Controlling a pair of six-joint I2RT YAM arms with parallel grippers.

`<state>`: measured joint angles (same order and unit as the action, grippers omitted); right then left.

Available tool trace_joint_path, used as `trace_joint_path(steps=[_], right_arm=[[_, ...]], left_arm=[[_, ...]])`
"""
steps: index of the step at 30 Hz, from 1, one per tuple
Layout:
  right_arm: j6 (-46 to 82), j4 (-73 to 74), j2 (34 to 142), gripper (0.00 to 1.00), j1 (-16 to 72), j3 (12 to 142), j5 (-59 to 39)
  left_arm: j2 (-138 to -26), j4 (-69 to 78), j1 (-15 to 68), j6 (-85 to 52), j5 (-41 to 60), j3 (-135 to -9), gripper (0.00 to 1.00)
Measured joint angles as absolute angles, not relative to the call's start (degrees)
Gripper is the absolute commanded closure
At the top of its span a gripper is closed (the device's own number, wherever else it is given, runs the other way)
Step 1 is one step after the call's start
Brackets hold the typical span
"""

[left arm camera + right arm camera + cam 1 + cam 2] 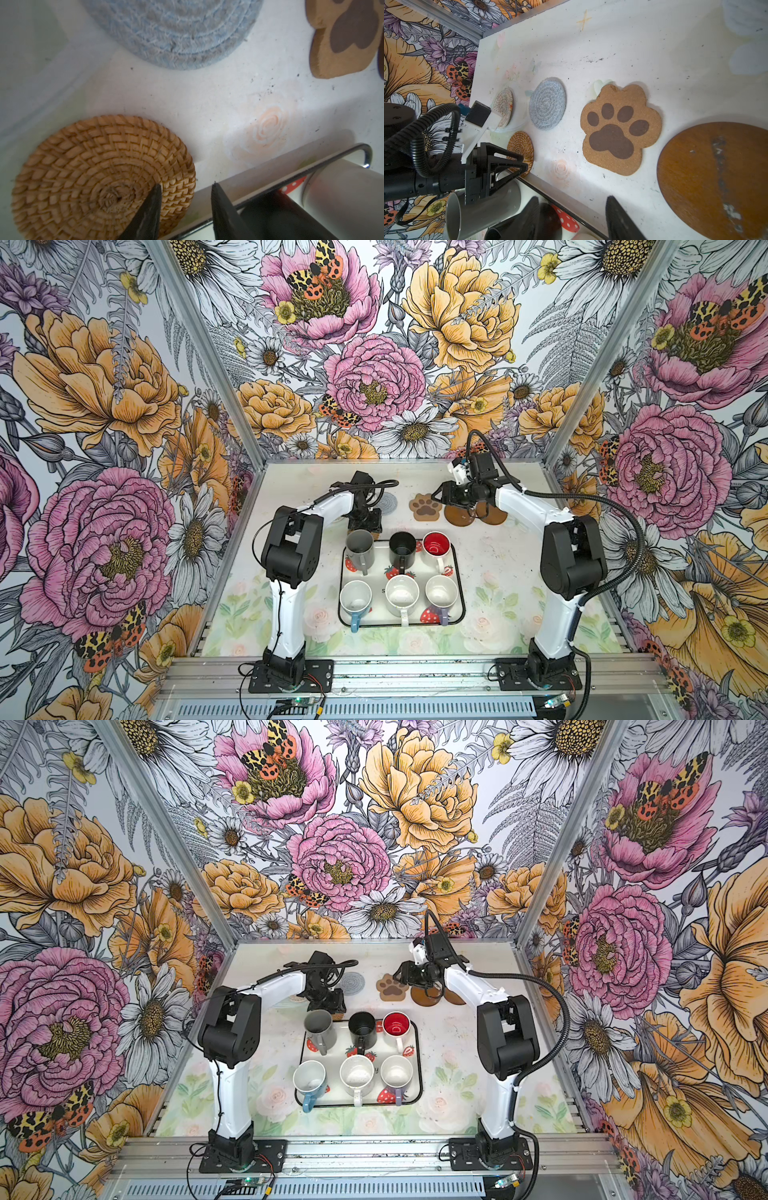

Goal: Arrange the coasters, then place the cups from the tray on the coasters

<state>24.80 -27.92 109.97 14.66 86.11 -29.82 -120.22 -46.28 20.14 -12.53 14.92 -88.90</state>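
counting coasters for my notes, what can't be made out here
Cream rope coaster: right wrist view, half behind the left wrist camera.
Rattan coaster: both top views, mostly under the left hand.
Brown discs: both top views, partly under the right arm.
Tray lettering: both top views, covered by mugs.

Six mugs stand on the strawberry tray; beyond it, a paw-shaped coaster lies beside two brown discs.

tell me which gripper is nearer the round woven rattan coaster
Left. The left gripper has one fingertip over the edge of the round woven rattan coaster; the right gripper hangs well away, beyond the brown paw-shaped coaster.
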Motion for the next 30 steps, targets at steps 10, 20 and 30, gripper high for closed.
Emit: trace_joint_path(steps=[10,20,30], right_arm=[[25.0,-27.9,110.1,0.46,14.7,86.1,-30.0],[25.6,-27.9,111.2,0.47,14.9,86.7,-31.3],[26.5,-27.7,118.2,0.50,19.4,97.3,-34.0]], left_arm=[[-122.0,-46.0,19.9,-13.6,15.1,-91.1,0.62],[-123.9,-45.3,18.7,-14.0,15.1,-93.7,0.64],[-125.5,-44.3,16.4,-14.7,15.1,-95.9,0.65]])
